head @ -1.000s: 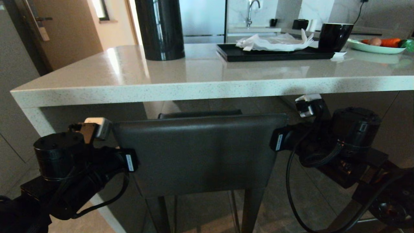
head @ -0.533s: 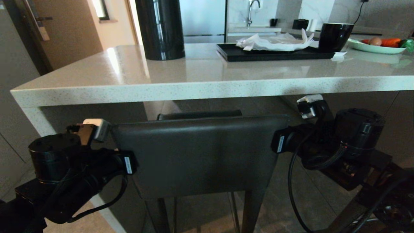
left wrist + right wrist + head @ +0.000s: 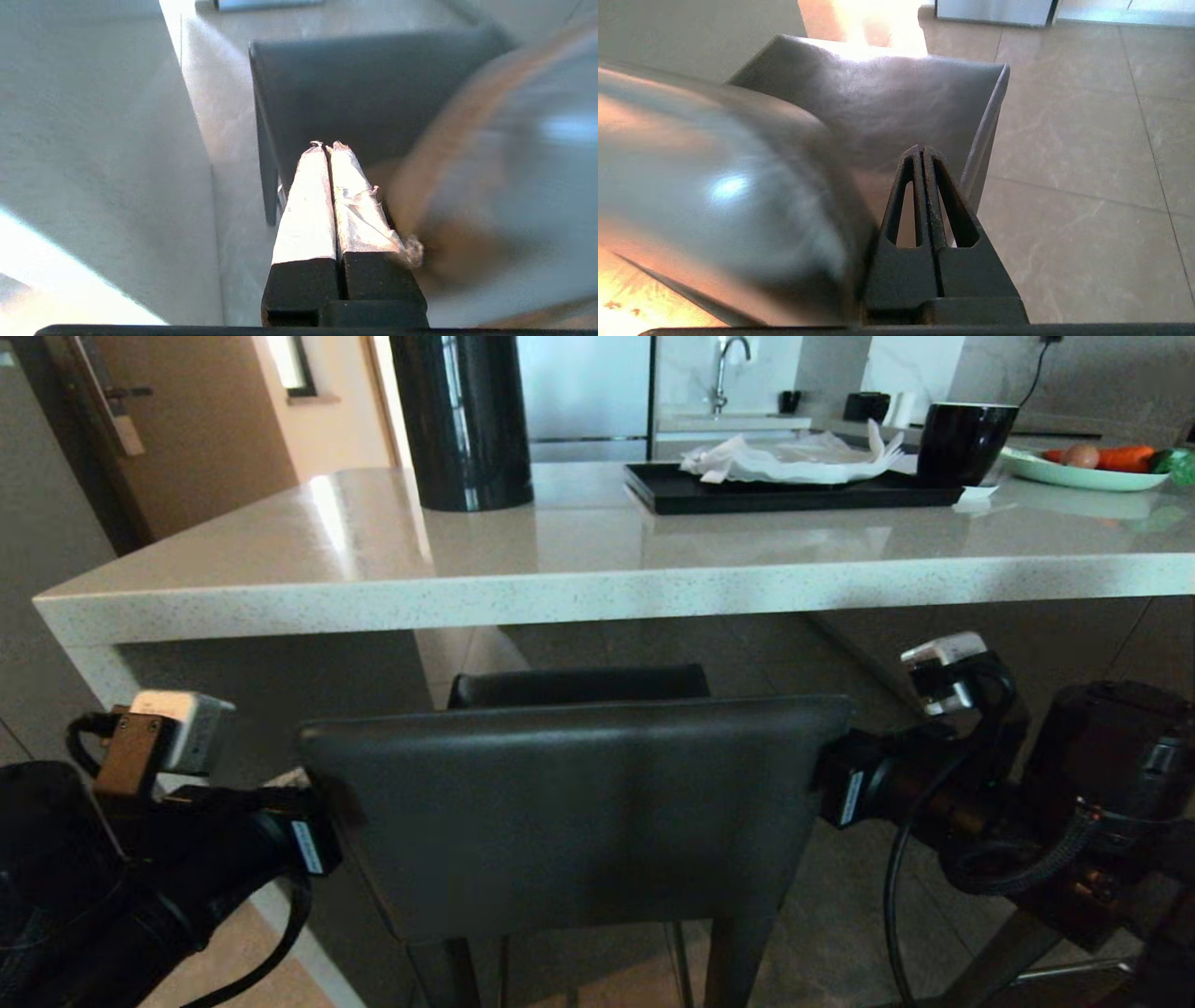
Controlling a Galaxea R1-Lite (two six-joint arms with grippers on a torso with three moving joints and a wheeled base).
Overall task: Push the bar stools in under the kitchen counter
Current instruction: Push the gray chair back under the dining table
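A dark grey leather bar stool (image 3: 569,812) fills the lower centre of the head view, its backrest facing the camera and its dark legs running out of the bottom edge. Its seat reaches in below the thick edge of the speckled pale stone table (image 3: 597,593), which crosses the frame above it; the backrest stands on the near side of that edge.

The left end effector (image 3: 327,145) sits at the backrest's left edge in the lower left of the head view, its two pale, worn fingers (image 3: 306,205) pressed together with nothing between them. The right end effector (image 3: 921,149) sits at the backrest's right edge in the lower right, its black ribbed fingers (image 3: 941,205) likewise pressed together on nothing. In each wrist view the backrest lies just beside the fingers, and the seat shows beyond the tips; whether the fingers touch the leather cannot be told.

On the table top stand a tall glossy black cylinder (image 3: 462,420) at upper centre-left, a black tray (image 3: 794,490) with crumpled white paper (image 3: 794,457), a black cup (image 3: 966,441), and a pale plate (image 3: 1083,474) with vegetables at the upper right. Small white labels show on the wrists; their writing is not readable.
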